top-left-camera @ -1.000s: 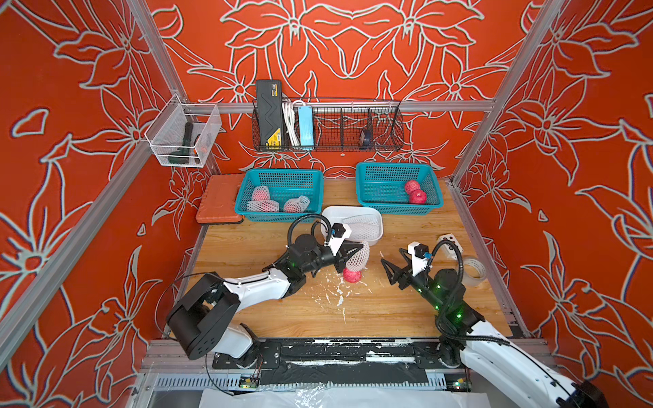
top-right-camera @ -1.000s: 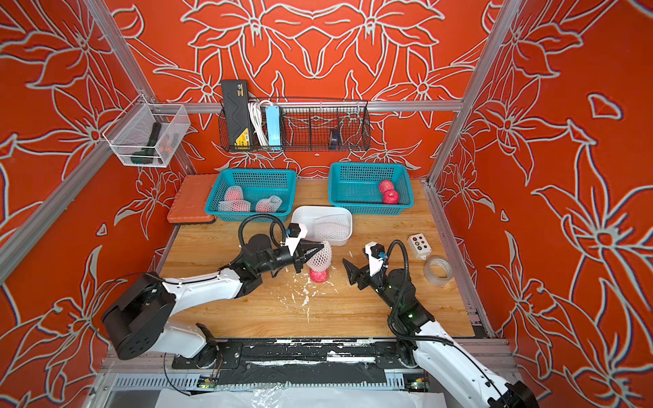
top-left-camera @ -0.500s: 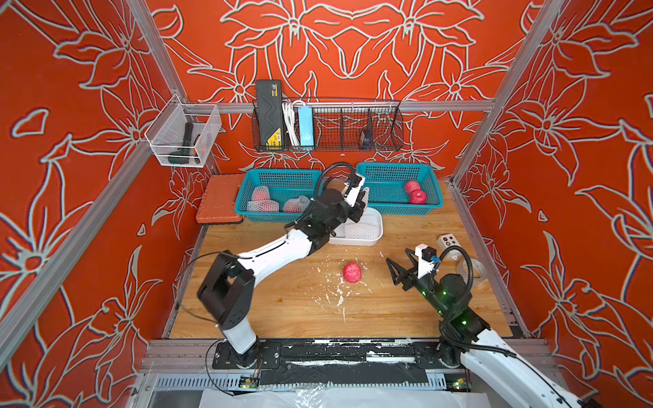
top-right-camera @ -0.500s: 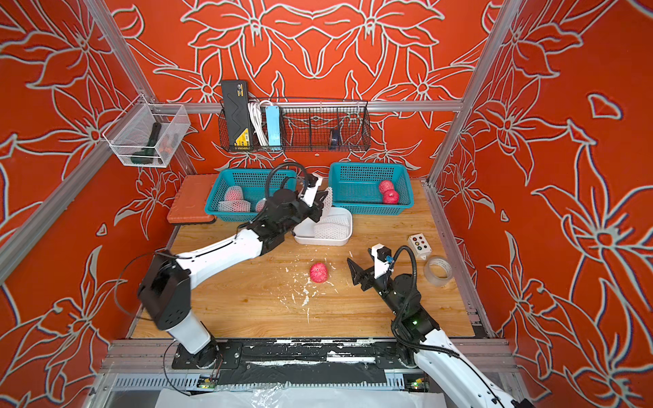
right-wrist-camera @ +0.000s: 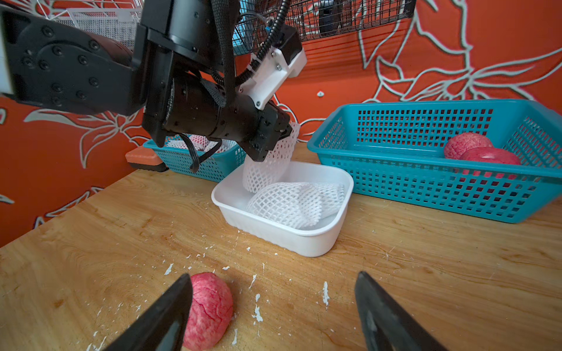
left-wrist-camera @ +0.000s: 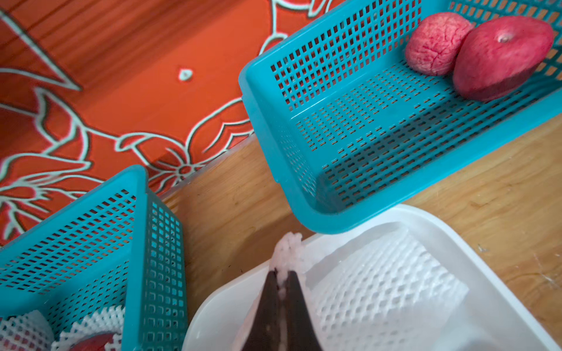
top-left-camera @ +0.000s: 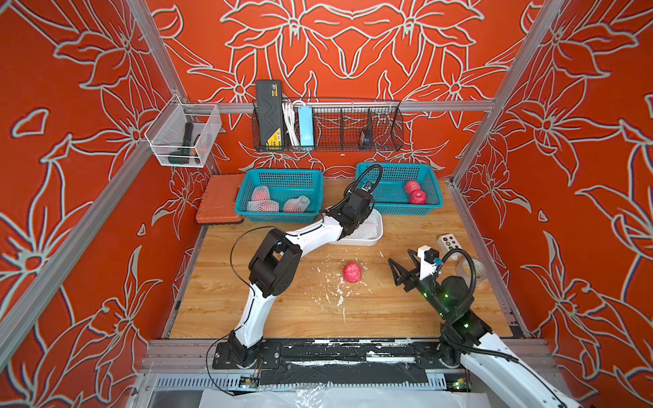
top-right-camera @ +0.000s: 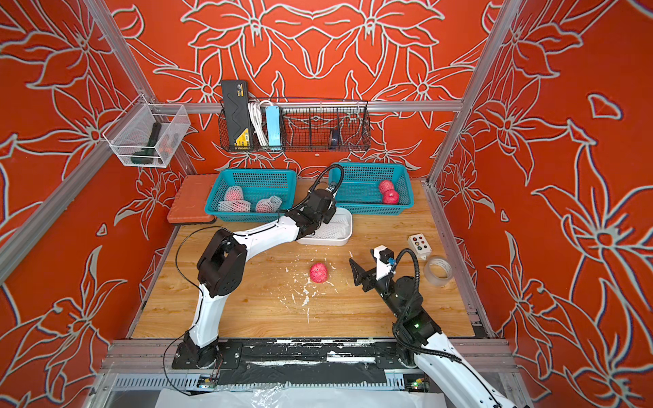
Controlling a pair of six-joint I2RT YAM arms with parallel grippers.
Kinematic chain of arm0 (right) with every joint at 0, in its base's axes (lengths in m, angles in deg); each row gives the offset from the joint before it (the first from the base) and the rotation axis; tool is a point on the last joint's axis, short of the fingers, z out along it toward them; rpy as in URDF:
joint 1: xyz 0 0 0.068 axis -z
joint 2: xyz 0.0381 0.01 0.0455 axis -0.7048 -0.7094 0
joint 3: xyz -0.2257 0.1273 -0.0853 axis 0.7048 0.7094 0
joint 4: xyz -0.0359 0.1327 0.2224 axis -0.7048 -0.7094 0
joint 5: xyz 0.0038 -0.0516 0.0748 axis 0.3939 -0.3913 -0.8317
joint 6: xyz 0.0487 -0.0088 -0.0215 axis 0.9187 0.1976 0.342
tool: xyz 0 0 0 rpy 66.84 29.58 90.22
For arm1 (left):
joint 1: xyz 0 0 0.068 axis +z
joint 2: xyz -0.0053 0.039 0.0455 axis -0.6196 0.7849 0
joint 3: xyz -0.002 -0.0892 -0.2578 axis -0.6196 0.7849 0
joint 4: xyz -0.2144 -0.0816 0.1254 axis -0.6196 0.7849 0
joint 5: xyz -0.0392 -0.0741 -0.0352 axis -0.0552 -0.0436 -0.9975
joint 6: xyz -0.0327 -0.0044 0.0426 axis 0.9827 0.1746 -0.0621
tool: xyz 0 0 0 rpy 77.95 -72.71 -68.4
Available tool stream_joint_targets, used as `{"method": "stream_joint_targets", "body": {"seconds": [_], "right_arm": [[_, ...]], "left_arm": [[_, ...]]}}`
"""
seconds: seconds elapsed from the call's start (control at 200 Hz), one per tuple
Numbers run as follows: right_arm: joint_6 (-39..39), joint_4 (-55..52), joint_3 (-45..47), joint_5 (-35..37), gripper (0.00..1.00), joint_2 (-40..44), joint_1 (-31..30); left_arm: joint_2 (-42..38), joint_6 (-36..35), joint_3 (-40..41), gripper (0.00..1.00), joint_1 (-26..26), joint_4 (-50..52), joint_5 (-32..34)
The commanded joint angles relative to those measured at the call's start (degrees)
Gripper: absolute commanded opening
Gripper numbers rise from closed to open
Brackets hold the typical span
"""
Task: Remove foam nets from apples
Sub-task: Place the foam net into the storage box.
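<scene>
Compared with a second ago, the left gripper is no longer beside the apple in the middle of the counter. Its arm now stretches back to the white tray, and the foam net it carries has come clear of the fruit. Its dark, tapering jaws are pressed together on a bunched edge of that net, which hangs with its lower end inside the tray, touching other nets that lie flattened there. The apple sits bare and alone on the wood, in the same spot as before, with white foam crumbs scattered around it. The right gripper keeps roughly its earlier place near the apple, its two black blade-like fingers spread wide and holding nothing. The nets are soft white foam, tube-shaped, with a lattice of diamond holes. The tray is smooth, glossy plastic with rounded corners. The apple is round and red-pink, its skin veined with pale marks. Behind the tray stand two teal plastic baskets with perforated grid walls. The right basket holds two bare apples touching each other, and the left basket holds three netted apples. The counter is pale, grained wood.
</scene>
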Motion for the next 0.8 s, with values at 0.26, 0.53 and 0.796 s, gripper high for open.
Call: {"method": "stream_joint_targets", "body": {"seconds": [0.26, 0.53, 0.796], "right_arm": [[0.5, 0.0, 0.4, 1.1, 0.84, 0.3, -0.3], [0.5, 0.0, 0.4, 1.2, 0.84, 0.1, -0.3], [0.4, 0.1, 0.2, 1.1, 0.84, -0.6, -0.3]], "left_arm": [[4.7, -2.2, -2.4, 0.13, -2.0, 1.9, -2.0], [3.5, -2.0, -5.1, 0.60, -3.5, 5.4, -4.5], [-3.9, -2.0, -4.0, 0.77, -3.8, 6.6, -6.7]]}}
